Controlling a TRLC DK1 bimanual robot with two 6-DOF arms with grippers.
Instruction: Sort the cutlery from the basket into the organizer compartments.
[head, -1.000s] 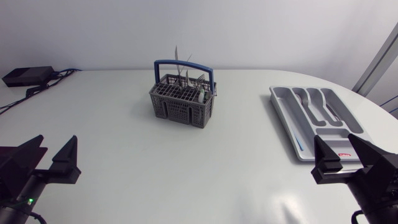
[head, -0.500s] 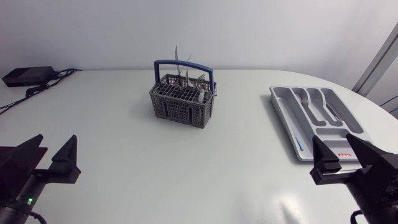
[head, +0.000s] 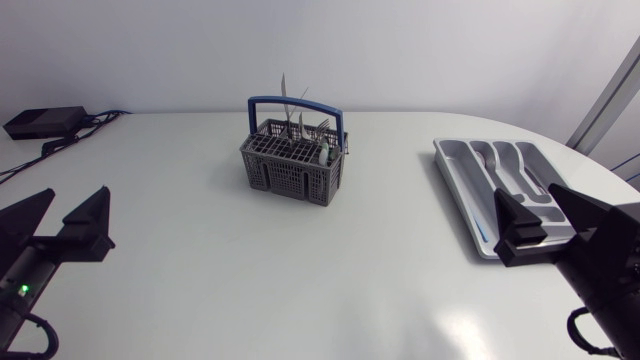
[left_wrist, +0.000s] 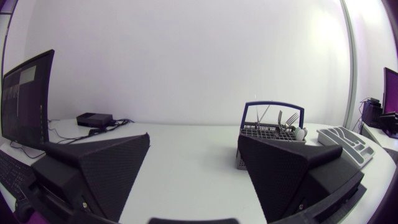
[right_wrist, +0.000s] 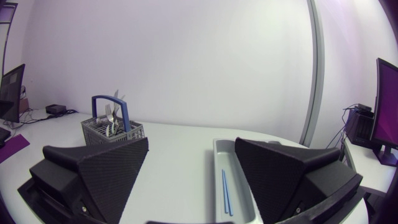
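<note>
Lying in organizer (right_wrist: 218, 154), two blue sticks (right_wrist: 226, 192), plain in right wrist view.

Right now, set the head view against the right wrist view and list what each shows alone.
Only the head view: the left gripper, open, and the organizer's shaped compartments. Only the right wrist view: a purple mat on the table, and a low look along the long compartment. Both: the cutlery basket, the organizer, the thin blue sticks in its long compartment, and the open right gripper.
</note>
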